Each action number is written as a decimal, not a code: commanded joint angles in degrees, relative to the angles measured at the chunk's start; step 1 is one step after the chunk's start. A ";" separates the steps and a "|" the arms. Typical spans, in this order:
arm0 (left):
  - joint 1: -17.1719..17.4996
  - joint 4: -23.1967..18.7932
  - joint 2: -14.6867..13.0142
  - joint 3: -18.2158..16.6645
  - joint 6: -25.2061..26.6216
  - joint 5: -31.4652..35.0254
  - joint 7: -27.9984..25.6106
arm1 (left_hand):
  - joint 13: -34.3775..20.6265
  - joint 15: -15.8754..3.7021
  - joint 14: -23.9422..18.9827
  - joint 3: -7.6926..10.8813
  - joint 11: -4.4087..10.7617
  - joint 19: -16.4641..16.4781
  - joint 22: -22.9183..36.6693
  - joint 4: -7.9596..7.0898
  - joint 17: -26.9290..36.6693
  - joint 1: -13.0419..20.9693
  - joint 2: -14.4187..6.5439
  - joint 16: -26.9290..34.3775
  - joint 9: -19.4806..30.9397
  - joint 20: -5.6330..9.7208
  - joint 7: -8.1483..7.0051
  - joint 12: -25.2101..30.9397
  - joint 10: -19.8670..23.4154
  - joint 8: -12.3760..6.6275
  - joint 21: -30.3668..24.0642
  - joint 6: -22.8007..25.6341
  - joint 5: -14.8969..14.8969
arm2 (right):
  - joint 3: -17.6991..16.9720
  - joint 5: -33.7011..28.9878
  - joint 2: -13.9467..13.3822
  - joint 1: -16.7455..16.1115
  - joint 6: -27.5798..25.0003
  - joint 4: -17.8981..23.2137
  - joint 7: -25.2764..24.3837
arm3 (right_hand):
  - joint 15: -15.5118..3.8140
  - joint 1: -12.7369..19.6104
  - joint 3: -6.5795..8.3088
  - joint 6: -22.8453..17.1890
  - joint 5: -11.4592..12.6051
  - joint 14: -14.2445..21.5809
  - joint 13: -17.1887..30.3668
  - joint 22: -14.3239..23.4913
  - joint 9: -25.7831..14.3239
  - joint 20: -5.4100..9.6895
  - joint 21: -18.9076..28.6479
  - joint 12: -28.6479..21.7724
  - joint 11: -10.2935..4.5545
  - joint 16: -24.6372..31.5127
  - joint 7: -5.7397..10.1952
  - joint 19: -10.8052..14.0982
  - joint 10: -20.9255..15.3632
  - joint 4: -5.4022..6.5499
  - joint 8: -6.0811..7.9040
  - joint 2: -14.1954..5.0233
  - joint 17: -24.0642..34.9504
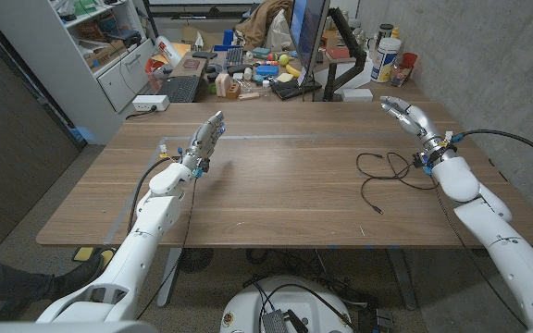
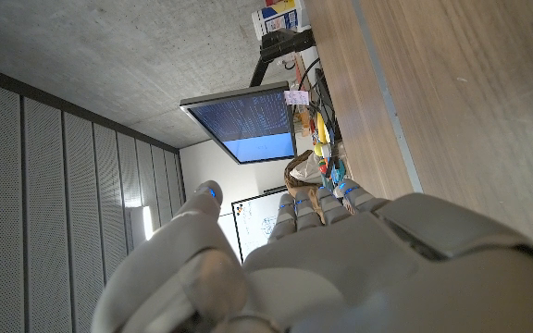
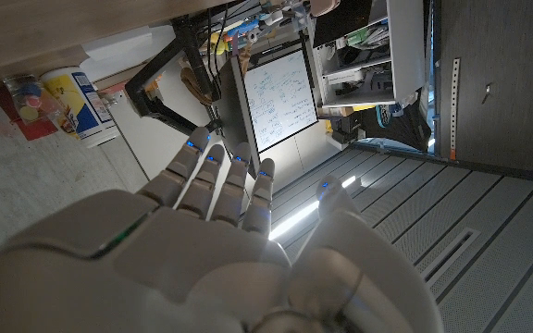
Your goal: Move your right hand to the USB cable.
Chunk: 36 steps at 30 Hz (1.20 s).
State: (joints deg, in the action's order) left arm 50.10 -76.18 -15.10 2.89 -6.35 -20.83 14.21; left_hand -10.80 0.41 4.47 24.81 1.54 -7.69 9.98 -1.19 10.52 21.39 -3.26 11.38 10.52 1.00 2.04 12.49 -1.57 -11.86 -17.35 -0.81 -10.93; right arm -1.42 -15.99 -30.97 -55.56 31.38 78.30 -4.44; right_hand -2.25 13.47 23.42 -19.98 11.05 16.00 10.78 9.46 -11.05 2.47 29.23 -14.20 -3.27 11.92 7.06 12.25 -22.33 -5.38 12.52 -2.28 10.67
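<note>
A thin black USB cable (image 1: 389, 173) lies in loose loops on the right part of the wooden table (image 1: 276, 185), one end trailing toward the front. My right hand (image 1: 411, 116) is raised above the table's far right side, behind the cable and apart from it, fingers partly bent and holding nothing. In the right wrist view the right hand (image 3: 220, 250) shows its fingers partly bent. My left hand (image 1: 207, 137) hovers over the left part of the table, fingers extended and empty. The left hand (image 2: 340, 259) fills the lower part of its wrist view.
A cluttered desk at the back holds a monitor (image 1: 309, 37), a keyboard (image 1: 181, 89), bottles and small colourful items. A monitor arm base (image 1: 340, 79) stands at the table's far edge. White shelves (image 1: 100, 46) stand at the back left. A person's shoe (image 1: 81, 273) shows at lower left.
</note>
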 commanded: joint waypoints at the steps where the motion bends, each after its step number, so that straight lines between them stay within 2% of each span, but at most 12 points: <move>1: -0.42 0.40 -0.17 0.14 -0.28 -0.08 0.52 | -0.15 0.02 -0.28 0.22 0.21 -0.06 0.23 0.35 0.19 0.48 -0.07 -0.21 0.21 -0.19 0.18 -0.20 0.40 0.13 0.09 0.61 0.09 | -0.60 -7.90 -1.57 -1.94 -1.28 2.84 -4.69 | -4.48 0.71 0.08 -0.37 0.56 0.31 0.25 0.23 -0.34 4.06 -0.30 -0.31 -0.55 -0.05 0.44 0.56 -0.07 -0.21 0.24 0.13 0.12; 19: -0.38 0.62 0.03 0.07 -0.34 -0.13 0.36 | -0.15 0.00 -0.25 0.20 0.45 -0.02 0.25 0.38 0.20 0.53 -0.13 -0.27 0.22 -0.45 0.06 -0.33 0.34 0.25 0.45 0.57 0.11 | 0.40 -14.83 -3.31 -2.86 -3.14 4.04 -9.28 | -4.95 0.86 0.22 -0.70 0.84 0.19 0.26 0.27 -0.35 4.41 -1.09 -0.16 -1.49 -0.28 1.27 0.55 -0.04 -0.36 0.14 0.08 0.16; 36: 0.24 0.18 0.22 -0.12 -0.45 -0.30 -0.12 | -0.16 0.02 -0.17 0.18 0.36 -0.02 0.27 0.38 0.21 0.55 -0.20 -0.33 0.22 -0.70 0.01 -0.45 0.24 0.30 0.81 0.63 0.13 | 2.72 -21.75 -5.74 -3.84 -6.22 5.03 -13.43 | -4.68 0.79 0.20 -0.26 1.08 -0.48 0.27 0.31 -0.34 4.35 -2.20 0.34 -1.54 -0.65 1.62 -0.20 0.91 -0.44 -0.26 0.25 0.21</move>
State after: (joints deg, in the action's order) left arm 49.94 -75.64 -14.95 2.88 -6.82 -20.97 14.39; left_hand -10.80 0.41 4.47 24.81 1.75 -7.62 9.98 -1.19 10.52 21.38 -3.26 11.38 10.51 0.49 1.73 12.07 -1.37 -11.64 -16.91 -0.50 -10.93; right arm -0.29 -33.15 -34.94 -58.70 27.07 82.51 -15.21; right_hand -2.24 13.78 23.65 -19.95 11.89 15.97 10.78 9.46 -11.34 2.36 27.13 -13.97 -4.69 11.43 8.31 12.31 -21.66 -5.61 12.25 -1.96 10.81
